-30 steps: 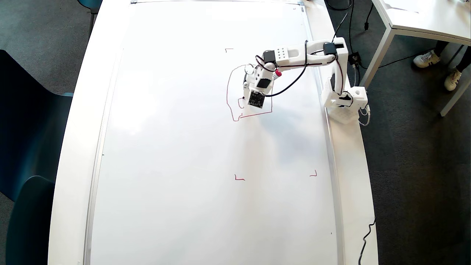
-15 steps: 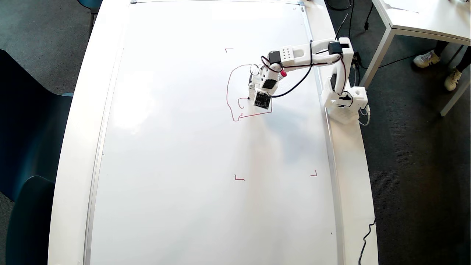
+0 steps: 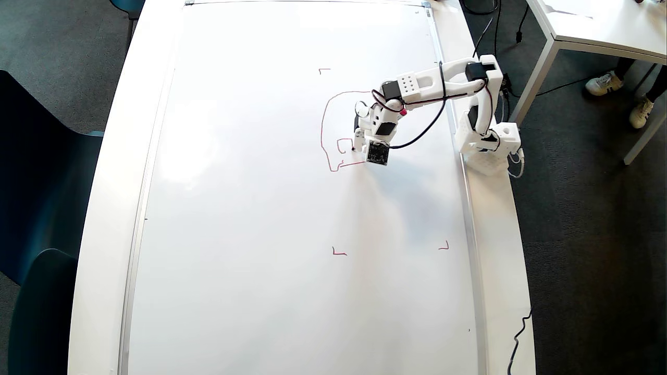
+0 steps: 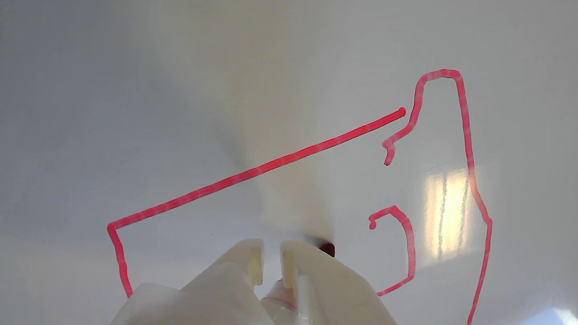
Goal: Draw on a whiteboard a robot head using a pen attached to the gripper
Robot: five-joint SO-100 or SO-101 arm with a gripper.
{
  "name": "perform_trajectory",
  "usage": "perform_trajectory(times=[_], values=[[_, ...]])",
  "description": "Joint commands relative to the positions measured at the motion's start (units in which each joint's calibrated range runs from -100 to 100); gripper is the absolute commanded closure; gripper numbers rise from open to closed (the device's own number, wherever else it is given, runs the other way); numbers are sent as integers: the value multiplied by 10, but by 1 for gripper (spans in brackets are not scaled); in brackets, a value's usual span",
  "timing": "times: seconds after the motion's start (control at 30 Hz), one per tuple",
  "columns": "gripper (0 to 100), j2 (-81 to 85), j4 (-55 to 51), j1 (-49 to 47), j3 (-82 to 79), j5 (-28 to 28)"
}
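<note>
The whiteboard fills the table in the overhead view. On its upper right is the robot head, an unfinished thin red outline with a small partial square inside. My gripper hangs over the outline's lower right part, shut on the pen, of which only the red end shows. In the wrist view the white fingers rise from the bottom edge. The pen has its dark red tip on the whiteboard, just right of them. Red strokes of the robot head run across above and to the right.
The arm's white base is fixed on the table rim right of the board, with black cables looping along the arm. Small red corner marks lie on the board. Dark chairs stand at the left, another white table at the upper right.
In the overhead view the gripper with the pen has slid right and down, from the middle of the outline toward its lower right corner. The arm's elbow has swung right.
</note>
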State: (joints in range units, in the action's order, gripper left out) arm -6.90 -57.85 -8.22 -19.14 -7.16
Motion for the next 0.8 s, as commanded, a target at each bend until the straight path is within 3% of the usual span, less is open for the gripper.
perform_trajectory(times=[0.0,0.77], values=[[99,5,1,-8,2,0],[99,-50,-6,-15,77,3]])
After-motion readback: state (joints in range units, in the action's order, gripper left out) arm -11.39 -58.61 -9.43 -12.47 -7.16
